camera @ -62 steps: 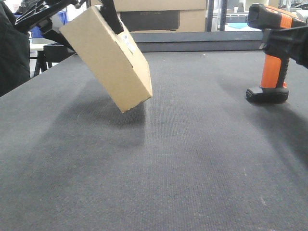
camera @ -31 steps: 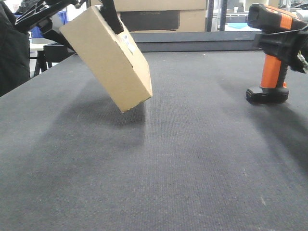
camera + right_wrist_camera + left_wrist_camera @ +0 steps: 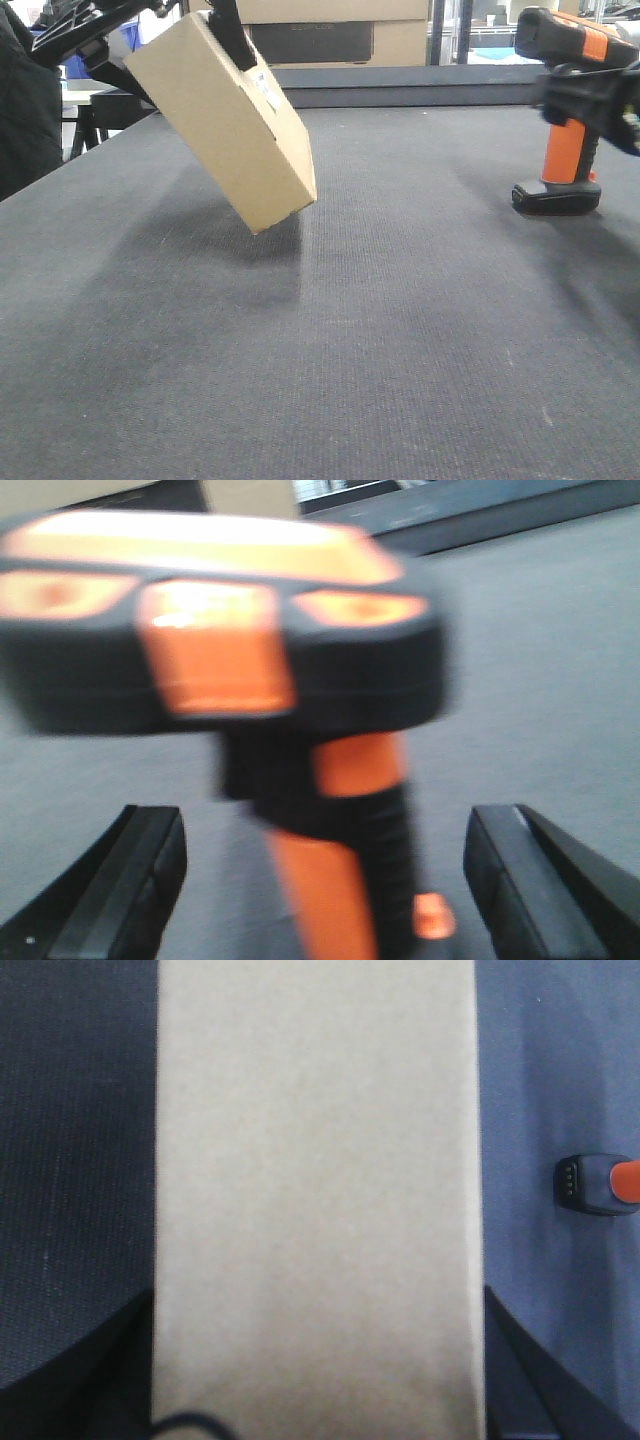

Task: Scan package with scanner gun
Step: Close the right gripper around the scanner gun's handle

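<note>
The package (image 3: 225, 120), a plain brown box with a small white label (image 3: 268, 92), hangs tilted above the table's left side. My left gripper (image 3: 170, 50) is shut on it near its top. In the left wrist view the package (image 3: 315, 1160) fills the middle, and the left gripper (image 3: 318, 1380) presses black fingers (image 3: 110, 1380) against both its sides. The scanner gun (image 3: 568, 110) stands upright on its black foot at the right. My right gripper (image 3: 325, 880) is open around the scanner gun (image 3: 300, 730), a gap on each side of the orange handle; the view is blurred.
The dark fabric table (image 3: 350, 350) ends at a raised dark ledge (image 3: 400, 85) at the back. Larger cardboard boxes (image 3: 330, 30) stand behind it. A person in dark clothing (image 3: 25, 100) is at the left edge. The scanner's foot (image 3: 595, 1182) shows right of the package.
My right gripper has shifted around the scanner gun's handle and is blurred now. The scanner gun still stands in the same spot. The package and left gripper have not moved.
</note>
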